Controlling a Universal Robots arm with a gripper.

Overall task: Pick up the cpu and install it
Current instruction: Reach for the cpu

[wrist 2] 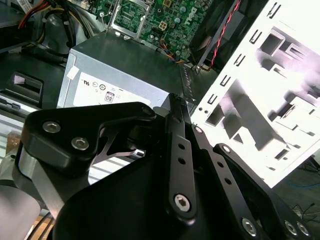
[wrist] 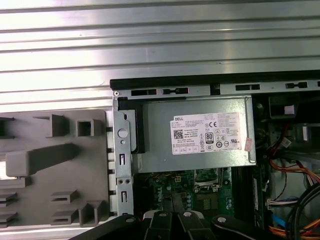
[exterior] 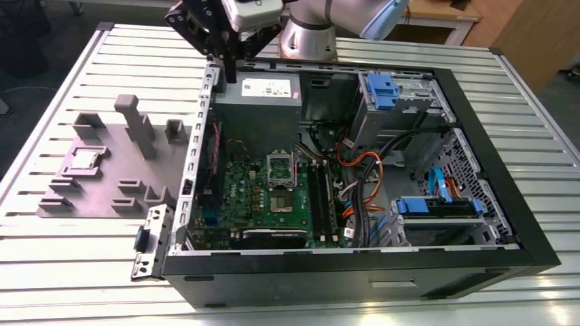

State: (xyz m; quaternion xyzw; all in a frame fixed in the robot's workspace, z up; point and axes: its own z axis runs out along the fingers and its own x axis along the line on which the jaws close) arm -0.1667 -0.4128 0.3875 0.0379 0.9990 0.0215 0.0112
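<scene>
From my seat I see the gripper [exterior: 230, 71] hanging over the far corner of the open computer case [exterior: 363, 282], just above the edge where the side wall meets the grey power supply [exterior: 258, 109]. In both wrist views its two black fingers [wrist 2: 175, 107] lie pressed together with nothing between them, the tips [wrist: 173, 199] pointing down at the green board just past the power supply [wrist: 192, 132]. The cpu [exterior: 86, 158] is well apart from the tool: it lies flat in a square seat on the grey tray [exterior: 118, 197], which rests on the ribbed metal table [exterior: 73, 272] to the exterior view's left of the case. Inside the case, the silver socket [exterior: 281, 180] on the board [exterior: 240, 197] stands with its dark centre showing
</scene>
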